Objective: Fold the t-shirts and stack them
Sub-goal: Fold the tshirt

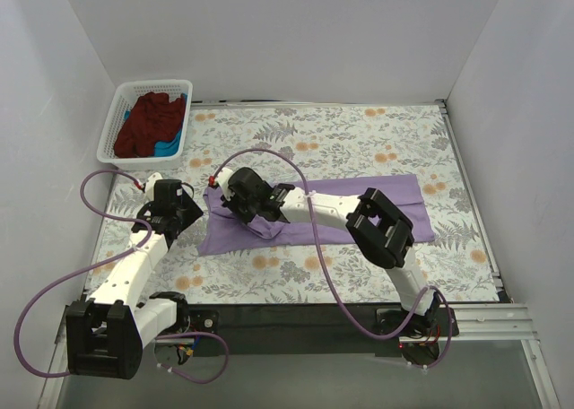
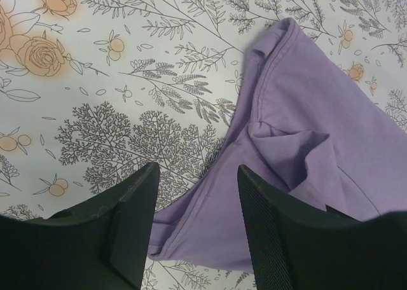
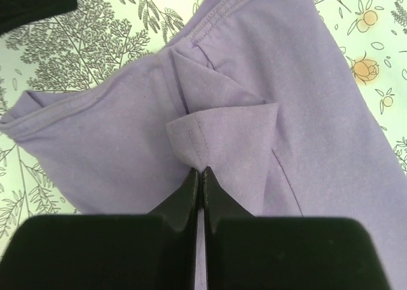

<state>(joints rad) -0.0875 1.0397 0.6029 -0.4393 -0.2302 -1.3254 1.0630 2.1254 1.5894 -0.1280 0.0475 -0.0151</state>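
Right gripper (image 3: pixel 202 171): closed tight on a small peak of the purple shirt (image 3: pixel 299 93). The two black fingers meet, with cloth pinched between the tips.
Left gripper (image 2: pixel 197 170): open. Its two fingers stand apart over the shirt's left edge and hold nothing. I cannot tell if they touch the cloth.
Left fingers (image 2: pixel 280 239): hard and dark. One has a pad with tiny dots, like a net.
Purple shirt: lies in the middle of the table, stretched long from left to right, partly under the right arm. The cloth is soft and thin. It is flat at the right end and bunched and wrinkled at the left end.
Only the right wrist view shows: the pinched fold with a sewn line running up it, and a hem with neat stitches near the top.
Only the left wrist view shows: a rounded, stitched edge of the shirt curving away, and soft folds beside the fingers.
Only the top view shows: both white arms, the whole shirt, and the two grippers near each other at the shirt's left end.
Table (image 1: pixel 359 126): covered with a smooth sheet printed with grey leaves and orange flowers.
Basket (image 1: pixel 109 131): white plastic full of little holes, shaped like a box, at the far left corner.
Red shirt (image 1: pixel 148 122): crumpled in a heap inside the basket.
Blue shirt (image 1: pixel 172 144): a bit pokes out beside the red one, at the basket's right side.
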